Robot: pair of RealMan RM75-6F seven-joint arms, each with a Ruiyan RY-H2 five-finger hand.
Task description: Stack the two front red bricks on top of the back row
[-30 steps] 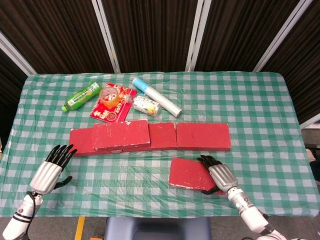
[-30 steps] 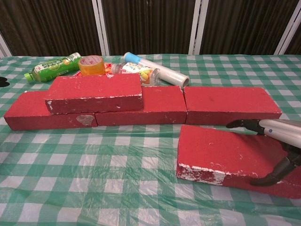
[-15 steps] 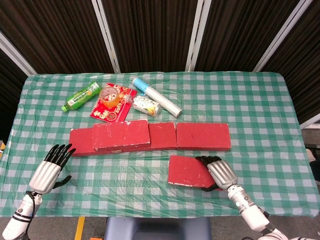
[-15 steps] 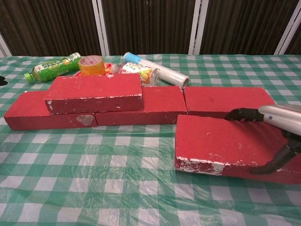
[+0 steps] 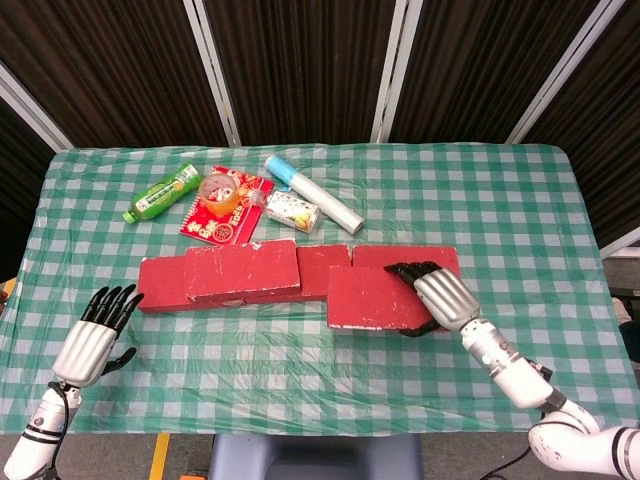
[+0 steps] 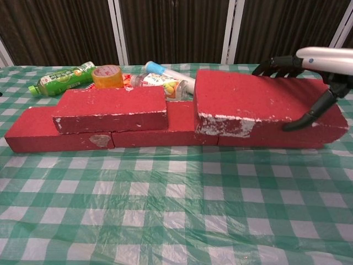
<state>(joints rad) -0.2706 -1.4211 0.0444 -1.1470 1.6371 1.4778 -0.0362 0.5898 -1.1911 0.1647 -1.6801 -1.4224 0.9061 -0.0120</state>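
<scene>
Red brick (image 6: 265, 105) lifted, clasped between fingers (image 6: 278, 65).

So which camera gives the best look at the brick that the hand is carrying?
The chest view: the carried brick is at the upper right, showing its chipped front face and the right hand gripping it. The head view shows only the brick's top from above, partly under the hand.

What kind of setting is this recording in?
Probably a lab or demo table rather than a building site: a green checked tablecloth under clear plastic, dark slatted panels behind, red bricks alongside a drink bottle and tape roll.
</scene>
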